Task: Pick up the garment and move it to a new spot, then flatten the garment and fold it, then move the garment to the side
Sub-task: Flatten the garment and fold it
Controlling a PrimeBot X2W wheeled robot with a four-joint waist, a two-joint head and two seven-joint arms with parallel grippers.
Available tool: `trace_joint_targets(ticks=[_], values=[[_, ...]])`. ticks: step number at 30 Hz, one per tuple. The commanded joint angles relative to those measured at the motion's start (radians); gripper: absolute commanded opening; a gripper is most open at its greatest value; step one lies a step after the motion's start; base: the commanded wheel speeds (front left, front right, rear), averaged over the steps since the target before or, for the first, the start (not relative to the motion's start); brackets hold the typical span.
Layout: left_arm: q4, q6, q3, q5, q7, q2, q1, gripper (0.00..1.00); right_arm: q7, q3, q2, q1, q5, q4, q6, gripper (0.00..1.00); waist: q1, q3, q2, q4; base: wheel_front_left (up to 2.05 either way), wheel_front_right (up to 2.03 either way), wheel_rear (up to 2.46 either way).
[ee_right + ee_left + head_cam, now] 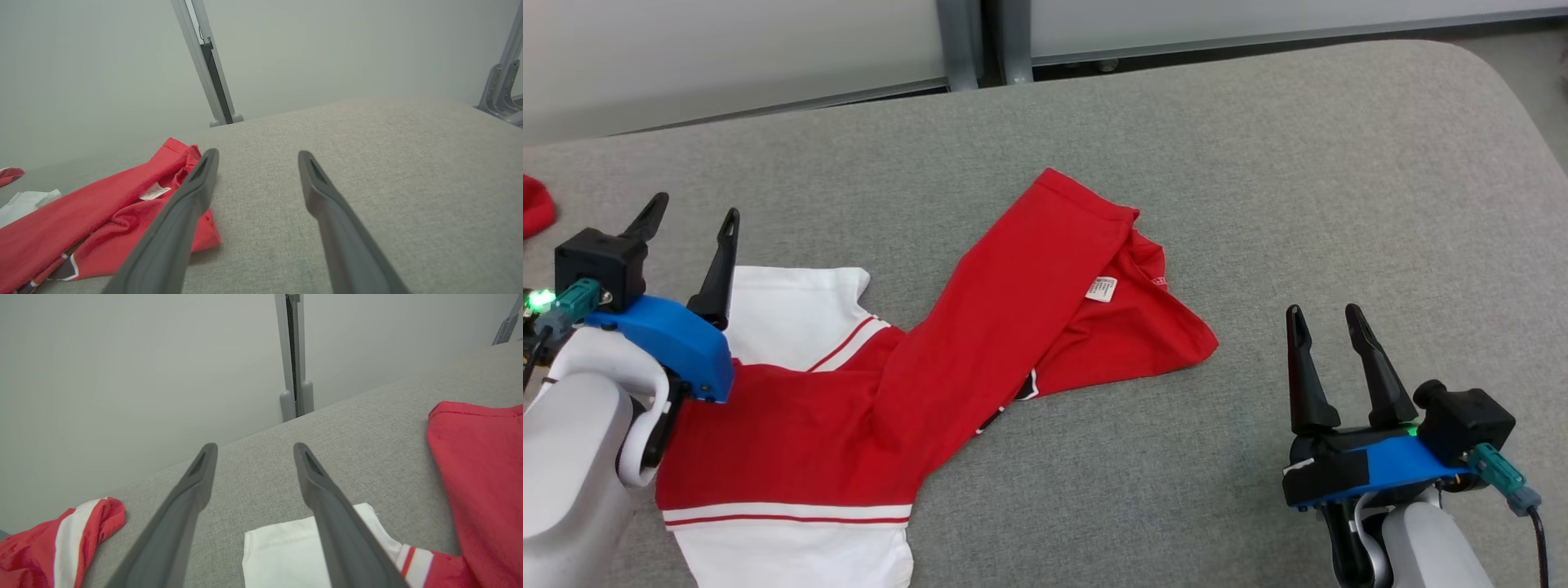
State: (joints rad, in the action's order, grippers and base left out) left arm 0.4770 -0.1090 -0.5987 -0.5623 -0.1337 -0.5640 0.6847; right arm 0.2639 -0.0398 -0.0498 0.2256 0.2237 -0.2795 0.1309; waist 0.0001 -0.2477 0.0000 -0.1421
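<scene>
The garment (947, 351) is a red shirt with white sleeves and red-white stripes, lying crumpled and partly folded over itself on the grey padded table (1258, 204). A small white label (1101, 288) shows on its upper fold. My left gripper (692, 215) hovers open above the shirt's white sleeve (282, 555) at the left, nothing between its fingers (179, 514). My right gripper (1325, 314) stands open over bare table, to the right of the shirt's red corner (122, 220), holding nothing.
Another red and white piece of cloth (53, 543) lies at the table's far left edge (535, 204). Pale wall panels and grey metal posts (968, 41) run behind the table. Its right half is bare grey fabric, and its rounded corner is at the upper right.
</scene>
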Motion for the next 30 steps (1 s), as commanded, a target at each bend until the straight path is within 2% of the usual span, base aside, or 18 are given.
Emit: trace_joint_targets(ticks=[1, 9, 17, 22, 23, 24, 25, 30], values=[[0.030, 0.017, -0.011, 0.006, 0.017, -0.009, 0.030, 1.00, 0.001, 0.000, -0.001, 0.013, 0.011, 0.003, 0.000, 1.00, -0.0001, -0.027, 0.0000, -0.029, 0.00, 0.00, 0.00], [0.222, 0.099, -0.058, 0.005, 0.099, -0.001, 0.092, 1.00, 0.001, -0.006, -0.001, 0.037, 0.015, 0.006, 0.000, 1.00, -0.0001, -0.056, 0.0000, -0.057, 0.00, 0.00, 0.00], [0.371, 0.144, -0.070, -0.022, 0.136, 0.013, 0.108, 1.00, 0.001, -0.004, -0.001, 0.049, 0.016, 0.007, 0.000, 1.00, -0.0001, -0.077, 0.0000, -0.067, 0.00, 0.00, 0.00], [0.438, 0.173, -0.076, -0.046, 0.157, 0.045, 0.106, 1.00, 0.001, -0.006, -0.001, 0.052, 0.018, 0.010, 0.000, 1.00, -0.0001, -0.086, 0.0000, -0.069, 0.00, 0.00, 0.00], [0.451, 0.178, -0.078, -0.050, 0.161, 0.050, 0.107, 0.79, 0.001, -0.007, -0.001, 0.053, 0.017, 0.010, 0.000, 1.00, -0.0001, -0.087, 0.0000, -0.070, 0.00, 0.00, 0.00], [0.463, 0.184, -0.083, -0.048, 0.166, 0.053, 0.110, 0.31, 0.001, -0.008, -0.001, 0.056, 0.017, 0.010, 0.000, 1.00, -0.0001, -0.089, 0.0000, -0.070, 0.00, 0.00, 0.00], [0.473, 0.189, -0.088, -0.049, 0.171, 0.059, 0.112, 0.00, 0.001, -0.009, -0.001, 0.058, 0.017, 0.010, 0.000, 1.00, -0.0001, -0.091, 0.0000, -0.071, 0.00, 0.00, 0.00], [0.487, 0.205, -0.108, -0.031, 0.145, 0.061, 0.153, 0.00, 0.001, -0.006, -0.001, 0.060, 0.016, 0.009, 0.000, 1.00, -0.0001, -0.092, 0.0000, -0.070, 0.00, 0.00, 0.00]])
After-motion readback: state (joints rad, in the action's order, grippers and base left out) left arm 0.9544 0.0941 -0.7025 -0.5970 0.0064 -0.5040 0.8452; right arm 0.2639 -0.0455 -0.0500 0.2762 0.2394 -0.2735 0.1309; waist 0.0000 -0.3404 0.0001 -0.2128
